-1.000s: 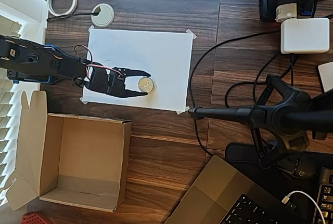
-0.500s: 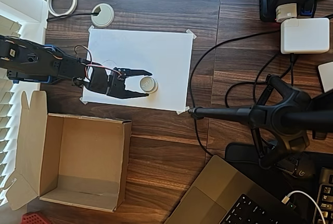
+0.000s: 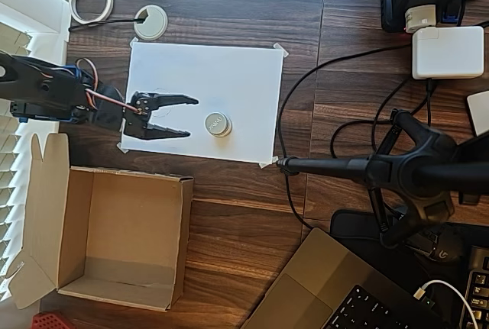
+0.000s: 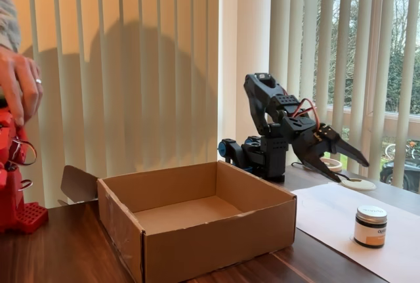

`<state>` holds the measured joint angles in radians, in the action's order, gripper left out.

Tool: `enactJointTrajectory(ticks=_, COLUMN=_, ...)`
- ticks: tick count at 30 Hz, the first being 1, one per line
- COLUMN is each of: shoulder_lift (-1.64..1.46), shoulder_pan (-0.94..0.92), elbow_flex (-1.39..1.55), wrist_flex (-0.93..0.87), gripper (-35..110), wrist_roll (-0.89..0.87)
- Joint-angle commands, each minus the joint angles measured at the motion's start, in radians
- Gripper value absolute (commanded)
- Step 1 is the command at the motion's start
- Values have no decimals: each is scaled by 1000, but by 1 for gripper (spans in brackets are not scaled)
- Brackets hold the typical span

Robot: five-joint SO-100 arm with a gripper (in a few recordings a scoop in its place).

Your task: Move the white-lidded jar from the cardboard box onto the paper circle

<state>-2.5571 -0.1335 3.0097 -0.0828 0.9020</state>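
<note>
Jar (image 3: 218, 124) upright on white sheet (image 3: 229, 77), gripper (image 3: 189, 117) at its 9 o'clock, spread, empty, apart; box (image 3: 114, 237) at 7.

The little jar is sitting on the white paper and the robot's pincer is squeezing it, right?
Not quite. The jar is on the white paper, but the pincer is open and apart from it, not squeezing it. The overhead view shows the gap between them.

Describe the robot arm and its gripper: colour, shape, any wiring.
The arm is black, built of blocky segments, with blue parts at its base. Red and orange wires loop over the wrist. The gripper is black too, with two long fingers tapering to points like a beak.
</note>
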Motion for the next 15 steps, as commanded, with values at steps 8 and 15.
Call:
enactJointTrajectory(ticks=8, shoulder_lift=-683, shoulder_pan=129, elbow_flex=55, wrist_flex=-874, gripper=0, wrist_roll=-630)
enactJointTrajectory(ticks=15, shoulder_lift=-859, shoulder_pan=176, elbow_flex=28, wrist_flex=-1187, gripper=0, wrist_roll=-690)
